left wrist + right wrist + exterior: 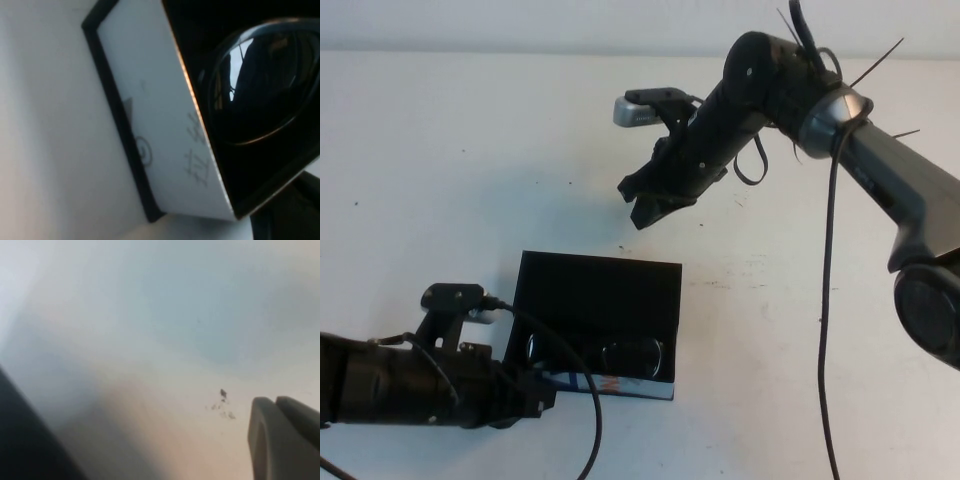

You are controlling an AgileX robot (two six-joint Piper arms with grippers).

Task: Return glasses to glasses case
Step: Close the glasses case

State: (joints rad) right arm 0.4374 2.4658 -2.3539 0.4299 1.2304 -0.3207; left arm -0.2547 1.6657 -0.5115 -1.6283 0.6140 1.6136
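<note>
- Here, nearest us, our left gripper (525, 395) sits low at the front left corner of the case (595, 290). We cannot tell if it is open or closed.
- The case lies open on the white table (440, 180), with its lid up at the back.
- The glasses (605, 355) lie inside the case, along its front wall.
- Farther back, our right gripper (638, 200) hangs in the air over the table, well apart from the case. Its fingers (280, 435) look closed and hold nothing.
</note>
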